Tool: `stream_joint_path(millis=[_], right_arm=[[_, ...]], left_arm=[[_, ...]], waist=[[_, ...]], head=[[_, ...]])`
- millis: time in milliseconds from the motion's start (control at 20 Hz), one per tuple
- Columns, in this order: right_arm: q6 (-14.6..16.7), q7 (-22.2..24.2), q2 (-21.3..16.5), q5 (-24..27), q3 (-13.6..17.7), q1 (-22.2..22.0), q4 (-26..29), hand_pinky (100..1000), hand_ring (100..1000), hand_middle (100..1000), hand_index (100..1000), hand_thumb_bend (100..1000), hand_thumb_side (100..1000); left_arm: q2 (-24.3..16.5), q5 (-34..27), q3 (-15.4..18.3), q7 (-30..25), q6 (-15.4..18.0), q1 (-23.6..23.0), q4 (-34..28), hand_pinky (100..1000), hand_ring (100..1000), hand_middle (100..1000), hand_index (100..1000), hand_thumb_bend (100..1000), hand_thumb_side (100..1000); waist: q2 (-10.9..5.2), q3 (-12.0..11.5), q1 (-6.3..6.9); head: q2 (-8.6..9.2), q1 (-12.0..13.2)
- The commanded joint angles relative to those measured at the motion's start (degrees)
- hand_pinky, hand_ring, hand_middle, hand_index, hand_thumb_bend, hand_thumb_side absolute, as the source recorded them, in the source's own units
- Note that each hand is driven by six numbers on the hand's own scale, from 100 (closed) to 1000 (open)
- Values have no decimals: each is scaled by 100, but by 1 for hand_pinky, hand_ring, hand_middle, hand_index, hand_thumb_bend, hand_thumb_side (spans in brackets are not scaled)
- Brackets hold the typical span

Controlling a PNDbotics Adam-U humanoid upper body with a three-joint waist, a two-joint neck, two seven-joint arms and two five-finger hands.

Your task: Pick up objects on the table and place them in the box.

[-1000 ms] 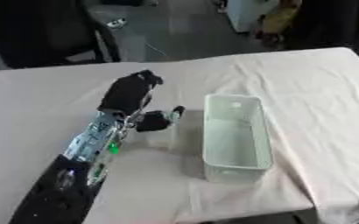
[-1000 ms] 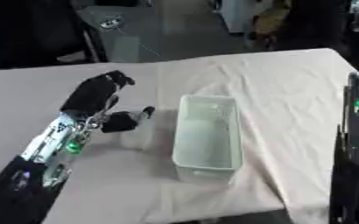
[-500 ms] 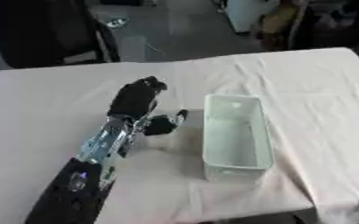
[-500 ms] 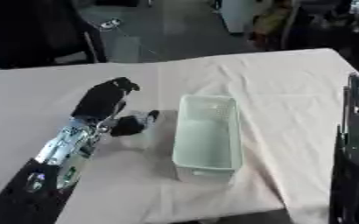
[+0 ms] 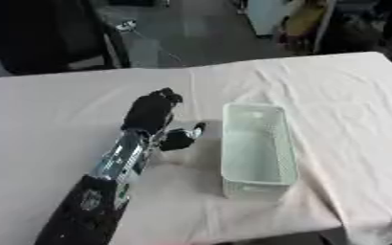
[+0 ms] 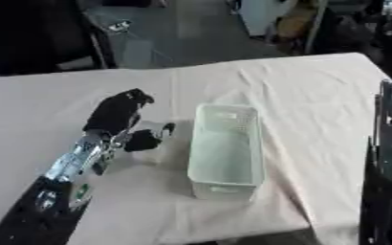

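Observation:
My left hand [image 5: 152,113] reaches in from the lower left and is held above the cloth just left of the box. Its fingers are curled down and its dark thumb [image 5: 183,138] points toward the box. Nothing shows between the fingers and thumb. The box [image 5: 257,177] is a long pale green basket standing on the table, and it looks empty. My right arm [image 6: 390,143] stands along the right edge of the right eye view, away from the box.
A beige cloth covers the table [image 5: 342,105], creased on the right side. Its front edge runs just below the box. Beyond the far edge are a dark chair [image 5: 40,38] and a grey floor.
My left hand has moved down a little. The box has stayed where it was.

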State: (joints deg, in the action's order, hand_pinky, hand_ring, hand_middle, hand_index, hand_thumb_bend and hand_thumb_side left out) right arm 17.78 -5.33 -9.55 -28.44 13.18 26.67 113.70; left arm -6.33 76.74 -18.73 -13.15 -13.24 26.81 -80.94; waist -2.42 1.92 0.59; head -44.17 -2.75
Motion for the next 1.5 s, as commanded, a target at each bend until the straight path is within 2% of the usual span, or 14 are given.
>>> stream_joint_path(millis=[50, 450, 500, 550, 850, 1000, 1150, 1200, 1250, 1300, 1350, 1400, 1500], right_arm=[[-4, -11, -51, -5, -10, 87, 89, 705, 799, 867, 887, 100, 713], [-10, -33, -68, -40, 5, 81, 89, 706, 800, 867, 888, 100, 707], [-10, -40, -67, -44, 8, 83, 89, 706, 800, 867, 888, 100, 706], [-10, -45, -67, -48, 9, 84, 89, 706, 800, 867, 888, 100, 703], [1, -54, -49, -49, 2, 103, 89, 706, 800, 867, 888, 100, 706], [7, -51, -36, -40, -4, 113, 89, 705, 800, 867, 888, 100, 707], [12, -49, -28, -33, -5, 117, 89, 705, 800, 867, 888, 100, 707], [15, -50, -22, -31, -6, 121, 89, 706, 800, 867, 888, 100, 706], [19, -51, -18, -29, -7, 123, 89, 705, 800, 867, 888, 100, 707], [21, -52, -16, -28, -7, 124, 89, 706, 800, 867, 888, 100, 706], [23, -52, -12, -26, -8, 126, 89, 706, 800, 867, 888, 100, 706], [25, -52, -10, -24, -9, 127, 89, 706, 800, 867, 888, 100, 707], [27, -48, -4, -19, -14, 128, 89, 706, 799, 867, 888, 100, 707]], left_arm=[[11, 66, 18, 5, -17, 61, -48, 702, 767, 818, 852, 411, 758], [-127, 101, 66, -139, -61, -152, -225, 697, 761, 818, 847, 388, 755], [-133, 104, 67, -141, -70, -207, -228, 699, 764, 822, 848, 395, 727], [-136, 109, 66, -136, -75, -244, -233, 699, 763, 822, 848, 375, 751], [-89, 318, 27, 66, -93, -381, -86, 708, 772, 810, 847, 375, 721], [-20, 405, -9, 259, -66, -364, 78, 715, 771, 806, 838, 329, 734], [27, 403, -22, 445, -50, -331, 230, 715, 771, 805, 837, 325, 735], [46, 393, -31, 495, -37, -308, 294, 715, 768, 802, 831, 222, 746], [66, 384, -36, 553, -22, -281, 374, 715, 770, 804, 836, 293, 743], [77, 375, -35, 607, -13, -266, 433, 710, 760, 798, 826, 201, 734], [101, 364, -36, 651, 3, -238, 513, 715, 768, 802, 831, 222, 746], [120, 354, -35, 693, 19, -215, 583, 687, 745, 795, 821, 187, 714], [174, 334, -32, 762, 57, -141, 760, 677, 738, 792, 818, 193, 699]], waist=[[-47, 7, -17], [-61, -2, -1], [-57, -5, -3], [-56, -6, -4], [-30, -7, -21], [-15, -8, -32], [-8, -8, -37], [-5, -7, -40], [-3, -7, -42], [-2, -7, -44], [0, -8, -47], [3, -8, -50], [9, -7, -58]], head=[[5, -28], [5, -48], [5, -46], [5, -44], [5, 8], [5, 42], [5, 60], [5, 65], [5, 68], [5, 74], [5, 79], [6, 85], [11, 102]])
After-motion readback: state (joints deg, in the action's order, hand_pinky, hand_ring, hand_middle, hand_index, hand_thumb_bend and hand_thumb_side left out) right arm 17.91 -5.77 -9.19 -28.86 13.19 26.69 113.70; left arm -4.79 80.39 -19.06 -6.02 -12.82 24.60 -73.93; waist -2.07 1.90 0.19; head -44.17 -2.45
